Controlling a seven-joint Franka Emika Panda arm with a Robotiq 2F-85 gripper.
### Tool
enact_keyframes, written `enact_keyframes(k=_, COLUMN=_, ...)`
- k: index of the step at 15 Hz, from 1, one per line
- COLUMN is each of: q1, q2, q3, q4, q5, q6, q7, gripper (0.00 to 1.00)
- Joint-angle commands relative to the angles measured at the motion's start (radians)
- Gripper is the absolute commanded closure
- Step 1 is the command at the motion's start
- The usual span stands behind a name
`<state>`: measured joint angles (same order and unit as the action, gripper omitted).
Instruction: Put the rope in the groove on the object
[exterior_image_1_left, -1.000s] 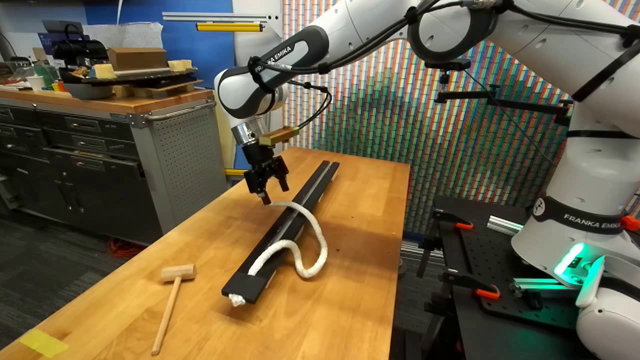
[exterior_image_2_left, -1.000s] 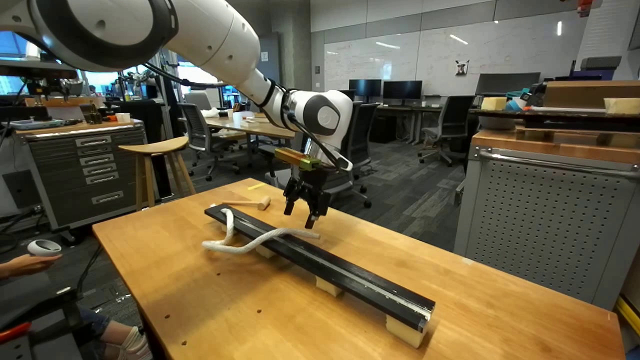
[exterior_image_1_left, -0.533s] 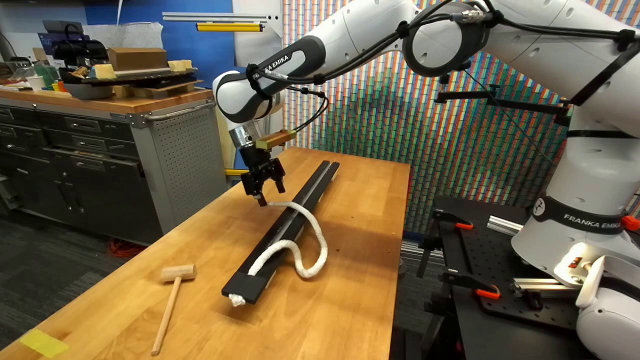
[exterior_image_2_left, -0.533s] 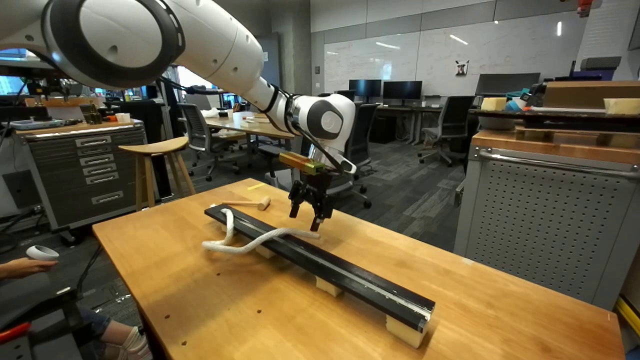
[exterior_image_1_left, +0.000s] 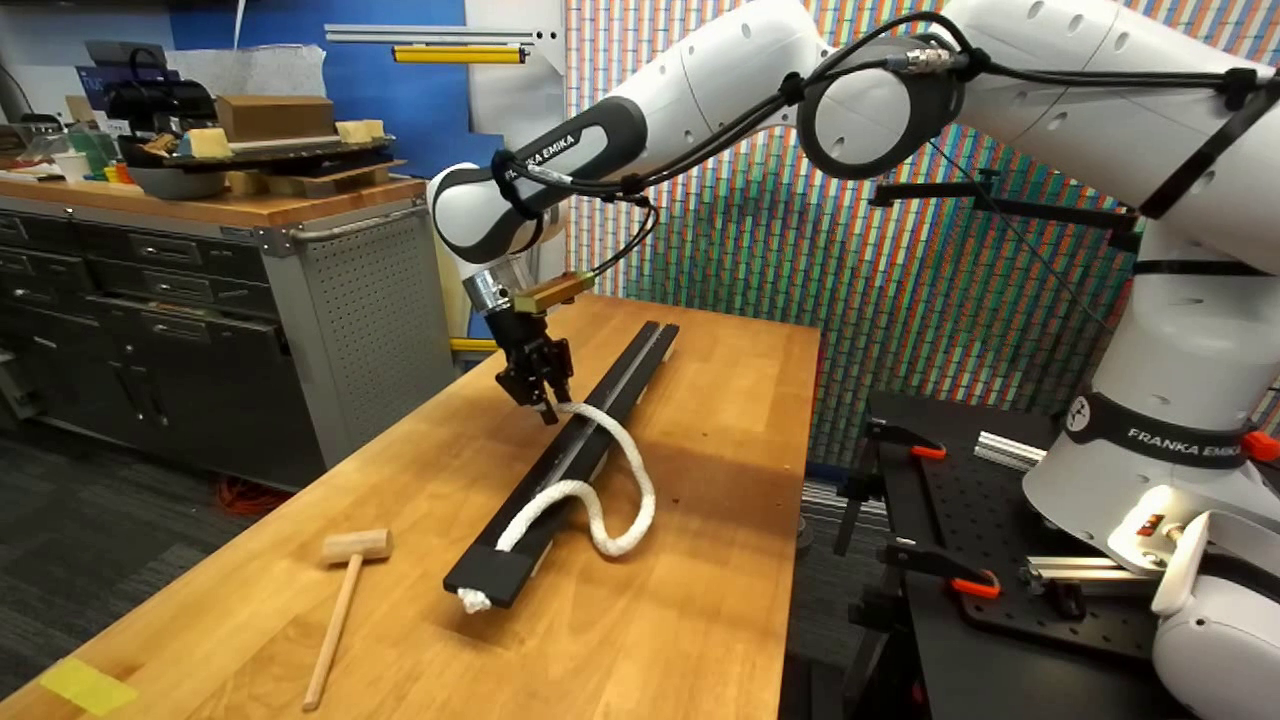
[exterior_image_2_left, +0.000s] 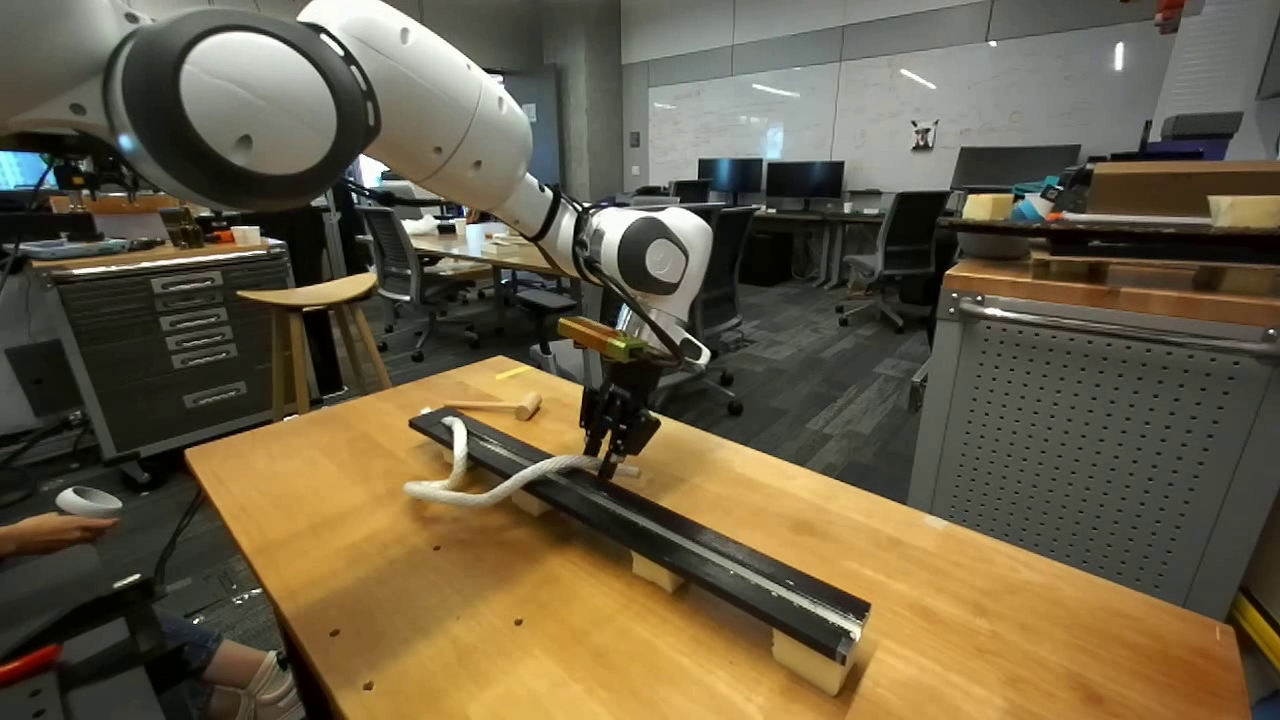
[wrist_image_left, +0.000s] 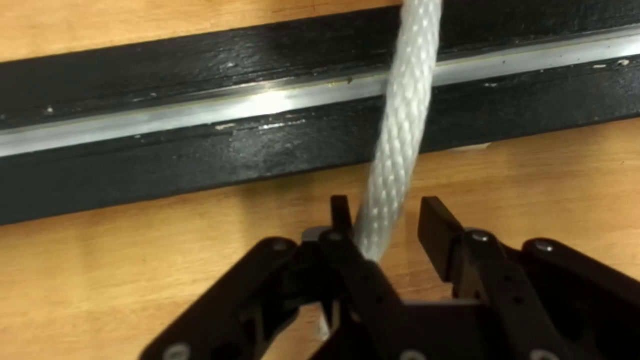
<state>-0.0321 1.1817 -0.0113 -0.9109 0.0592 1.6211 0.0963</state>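
The white rope (exterior_image_1_left: 638, 470) enters the near end of the black bar, the object (exterior_image_1_left: 490, 572), where a frayed tuft sticks out. It loops off the bar's side onto the table, then crosses back over the top. In the wrist view the rope (wrist_image_left: 407, 95) lies across the groove (wrist_image_left: 175, 117), not along it. My gripper (wrist_image_left: 385, 210) is low beside the bar, around the rope's loose end. Its jaws are partly open: the rope is close to the left finger, with a gap to the right one. The gripper (exterior_image_2_left: 600, 460) hides part of that end.
Pale blocks (exterior_image_2_left: 655, 572) hold the bar above the wooden table (exterior_image_2_left: 450, 610). A wooden mallet (exterior_image_1_left: 355, 546) lies on the table, near yellow tape (exterior_image_1_left: 88, 686). A person's hand (exterior_image_2_left: 55, 535) with a white controller shows at an exterior view's edge. A cabinet (exterior_image_1_left: 360, 310) stands beyond the table.
My gripper has come down to the rope's loose end. Its fingers have drawn closer together, with the rope between them. The rope and bar look unmoved.
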Motion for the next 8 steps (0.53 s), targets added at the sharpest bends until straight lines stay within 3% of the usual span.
enact_keyframes(k=1, q1=-0.003, q2=0.036, q3=-0.01, q4=0.087, q5=-0.002, q6=-0.035, q7=0.026, gripper=0.89)
enact_keyframes(k=3, q1=0.001, q2=0.037, q3=-0.013, q4=0.11, q5=-0.002, q6=-0.036, q7=0.043, gripper=1.0)
enact_keyframes(k=8, q1=-0.002, q2=-0.026, q3=-0.021, q4=0.1, q5=0.005, q6=-0.017, q7=0.114, gripper=0.97)
